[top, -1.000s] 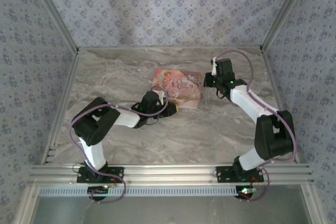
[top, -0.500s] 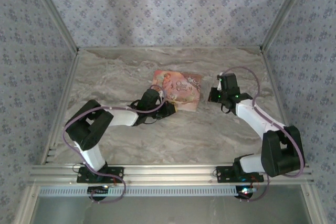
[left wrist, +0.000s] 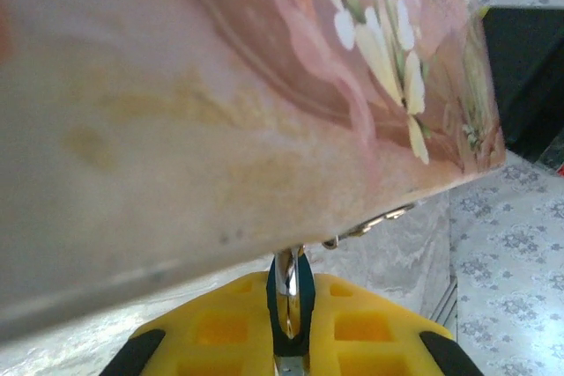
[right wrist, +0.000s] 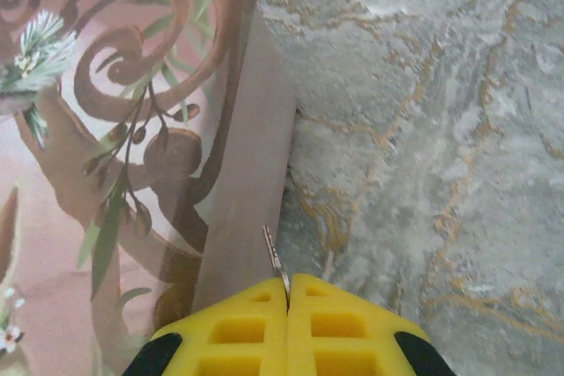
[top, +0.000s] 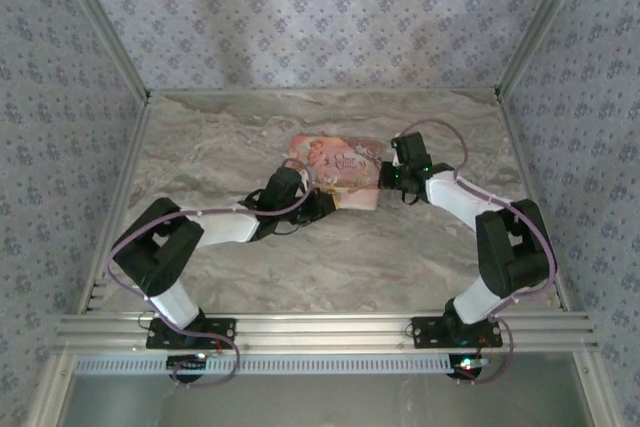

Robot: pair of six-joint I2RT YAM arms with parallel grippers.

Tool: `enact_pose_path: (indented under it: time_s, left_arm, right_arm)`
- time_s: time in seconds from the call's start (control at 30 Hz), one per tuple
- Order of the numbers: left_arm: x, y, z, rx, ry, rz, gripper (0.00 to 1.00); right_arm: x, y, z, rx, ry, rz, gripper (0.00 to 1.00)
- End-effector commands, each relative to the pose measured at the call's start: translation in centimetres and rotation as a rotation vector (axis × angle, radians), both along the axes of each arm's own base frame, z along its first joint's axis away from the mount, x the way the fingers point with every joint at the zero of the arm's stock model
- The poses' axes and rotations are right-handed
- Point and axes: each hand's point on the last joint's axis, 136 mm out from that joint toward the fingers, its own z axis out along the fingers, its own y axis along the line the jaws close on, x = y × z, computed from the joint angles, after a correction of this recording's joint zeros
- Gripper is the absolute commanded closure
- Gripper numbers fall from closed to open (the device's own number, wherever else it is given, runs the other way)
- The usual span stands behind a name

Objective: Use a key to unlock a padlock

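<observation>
Left gripper [top: 318,203] sits at the near-left corner of the pink tin [top: 340,162]. In your left wrist view its yellow pads are clenched on the padlock [left wrist: 289,298], whose small blue body and silvery end sit just under the tin's lower edge. A small metal clasp [left wrist: 374,220] shows on that edge close by; whether the padlock hangs from it cannot be told. Holding it this way most likely steadies the lock so it will not swing when the key arrives. Right gripper [top: 385,176] is against the tin's right side, pads pressed together on a thin silver blade [right wrist: 274,258], taken to be the key. The blade points along the tin's side wall, well above the marble table [top: 220,147]. Key and padlock are well apart, with the tin between them, so you likely have to bring the key round the near side. Change over the last second: your right gripper was off the tin's far-right corner, then clear of its right side, and is now closed in on that side. The left gripper kept its corner while its elbow sank outward.
</observation>
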Motion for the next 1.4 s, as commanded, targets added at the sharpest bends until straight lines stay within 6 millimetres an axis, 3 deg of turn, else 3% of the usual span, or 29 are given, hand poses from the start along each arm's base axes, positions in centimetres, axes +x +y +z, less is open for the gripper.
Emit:
enact_pose_path:
  time_s: [0.0, 0.23, 0.43, 0.63, 0.87, 1.13, 1.37]
  left_arm:
    - [-0.6, -0.7, 1.6, -0.055, -0.019, -0.014, 1.0]
    - [0.1, -0.7, 1.4, -0.058, -0.034, 0.058, 1.0]
    - [1.2, -1.0, 2.2, -0.083, -0.055, 0.123, 1.0]
    - [2.0, -1.4, 3.3, -0.098, -0.075, 0.142, 1.0]
    - [2.7, -1.8, 3.5, -0.106, -0.074, 0.161, 1.0]
    - [2.9, -2.1, 3.5, -0.12, -0.072, 0.161, 1.0]
    - [3.1, -2.3, 3.6, -0.126, -0.071, 0.158, 1.0]
  right_arm:
    - [1.7, 1.1, 1.0, -0.007, -0.032, 0.012, 1.0]
    - [1.5, -0.2, 1.5, -0.04, -0.021, 0.009, 1.0]
    - [-1.1, -2.9, 3.5, -0.002, -0.034, -0.039, 1.0]
    - [-4.6, -3.6, 7.2, 0.224, -0.091, -0.035, 1.0]
    - [-8.2, -1.9, 13.2, 0.515, -0.21, 0.111, 1.0]
    - [-12.3, 0.5, 20.2, 0.691, -0.339, 0.313, 1.0]
    - [-15.1, 2.2, 24.3, 0.808, -0.423, 0.437, 1.0]
